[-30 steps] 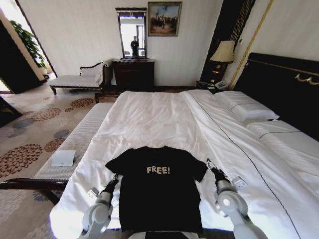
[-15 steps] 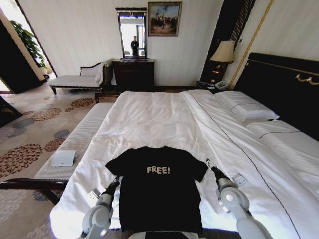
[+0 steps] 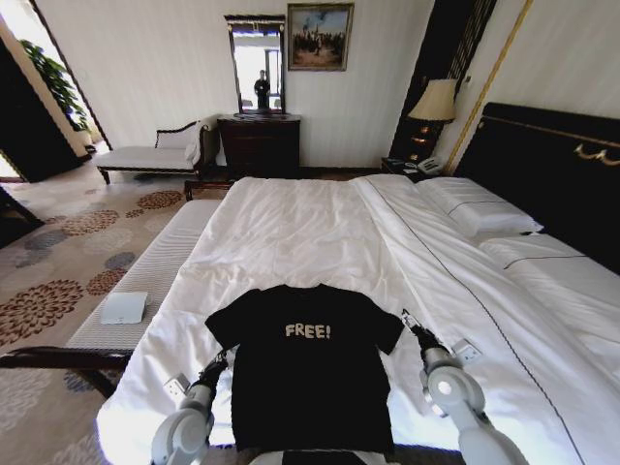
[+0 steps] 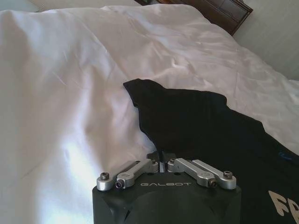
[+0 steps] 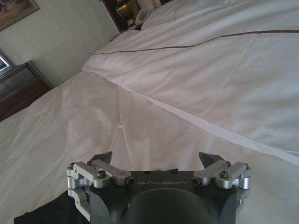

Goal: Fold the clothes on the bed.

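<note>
- Head view, left: left gripper (image 3: 221, 359) sits at the T-shirt's left edge, just below the left sleeve; the left wrist view shows its jaws closed together, tips at the black fabric; whether cloth is pinched, cannot tell.
- Centre: T-shirt (image 3: 308, 363) lies flat on the bed (image 3: 291, 232), collar away from the robot, long axis running straight outward.
- Right: right gripper (image 3: 411, 323) rests just beside the right sleeve, jaws spread wide, empty.
- The left gripper is nearer than the right.
</note>
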